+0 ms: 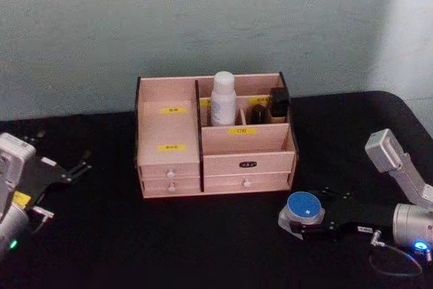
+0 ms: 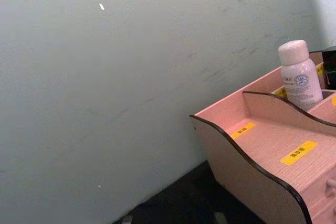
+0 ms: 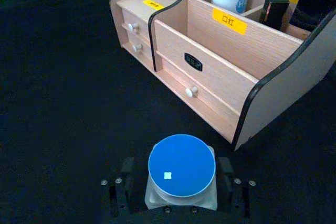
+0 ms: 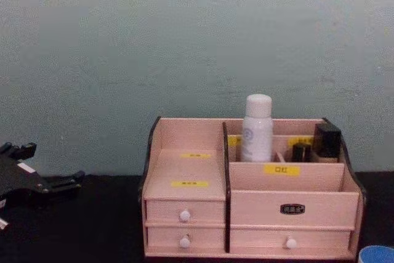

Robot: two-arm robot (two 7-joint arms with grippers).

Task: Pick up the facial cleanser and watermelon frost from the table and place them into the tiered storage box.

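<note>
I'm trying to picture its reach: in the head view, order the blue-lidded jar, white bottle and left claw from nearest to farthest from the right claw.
From the right claw:
1. the blue-lidded jar, between that claw's open fingers, front right.
2. the white bottle, upright in a back compartment of the tiered storage box.
3. the left claw, far left.

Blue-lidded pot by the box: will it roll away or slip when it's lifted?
Probably not roll: the blue-lidded pot stands flat on its squat pale base on the table. It looks small and likely light. Its smooth sides could slip, and the right gripper has yet to close on it.
</note>
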